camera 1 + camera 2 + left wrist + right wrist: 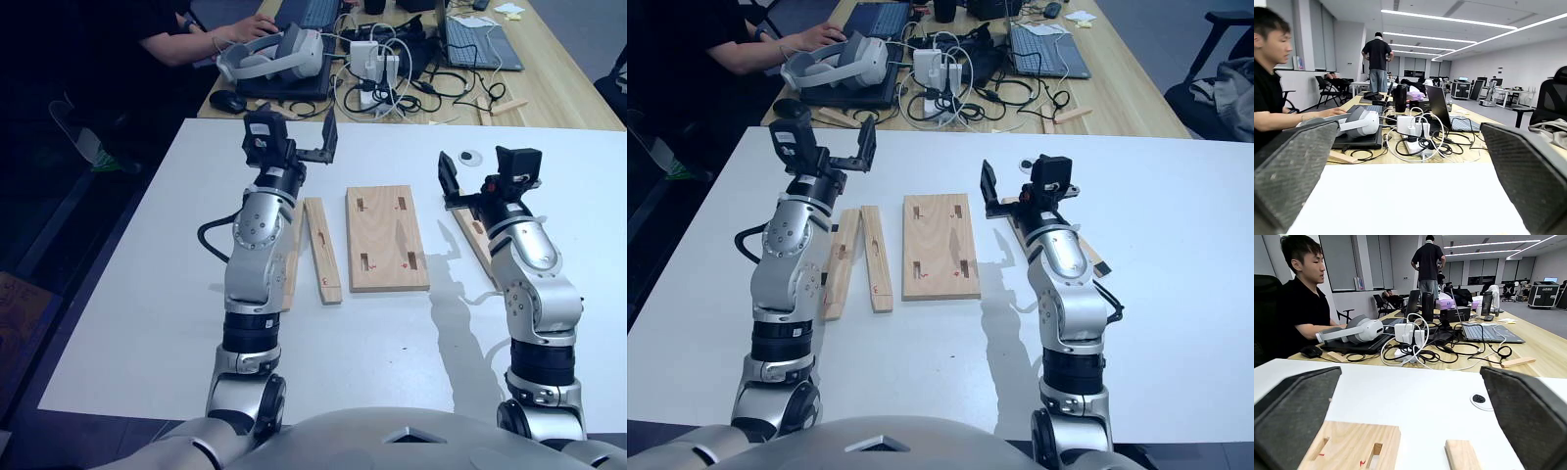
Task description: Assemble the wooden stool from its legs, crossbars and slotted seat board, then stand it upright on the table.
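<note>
Currently, the pale rectangular wooden seat board with four slots (387, 238) is laid flat mid-counter, well apart from every edge of the white counter (147, 323). A light wooden bar (322, 250) is set just beside its left long edge, and a second wooden bar (842, 257), farther left, is partly hidden by the left arm. A third wooden piece (477, 240) is seen under the right arm. The left gripper (294, 142) and the right gripper (480, 176) are both held spread wide, nothing grasped. Bare counter is left along the near and right edges.
</note>
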Tool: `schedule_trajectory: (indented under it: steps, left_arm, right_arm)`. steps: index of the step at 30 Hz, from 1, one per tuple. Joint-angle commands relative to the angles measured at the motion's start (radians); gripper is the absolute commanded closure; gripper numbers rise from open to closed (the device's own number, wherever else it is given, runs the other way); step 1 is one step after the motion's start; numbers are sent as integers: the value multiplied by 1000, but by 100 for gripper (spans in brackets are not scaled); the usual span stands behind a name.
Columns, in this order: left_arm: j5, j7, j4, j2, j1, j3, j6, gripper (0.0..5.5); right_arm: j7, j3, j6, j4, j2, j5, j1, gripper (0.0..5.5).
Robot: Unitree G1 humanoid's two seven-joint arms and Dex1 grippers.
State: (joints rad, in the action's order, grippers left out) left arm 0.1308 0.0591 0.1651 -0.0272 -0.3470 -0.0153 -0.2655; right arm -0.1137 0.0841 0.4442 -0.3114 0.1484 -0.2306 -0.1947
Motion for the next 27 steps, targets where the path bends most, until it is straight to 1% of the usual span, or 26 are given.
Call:
schedule_trajectory:
  steps: [1, 5, 10, 19, 23, 27]
  left_arm:
    - [-15, 18, 11, -9, 19, 24, 5, 12]
    - [-20, 13, 0, -13, 24, 9, 29, 12]
    - [19, 22, 25, 9, 42, -4, 62, 12]
    - [16, 12, 40, 9, 59, -3, 54, 12]
    - [13, 30, 45, 5, 53, 21, 42, 12]
    - [19, 31, 30, 4, 36, 13, 48, 12]
  right_arm:
    - [16, 13, -37, 20, -13, 9, 4, 10]
    - [33, 16, -59, 6, -30, 13, 30, 10]
    - [21, 14, -63, 7, -30, 7, 33, 10]
    - [18, 14, -50, -14, -37, 3, 58, 10]
    - [24, -13, -52, -35, -55, 11, 62, 10]
    - [28, 9, -52, -32, -60, -2, 60, 10]
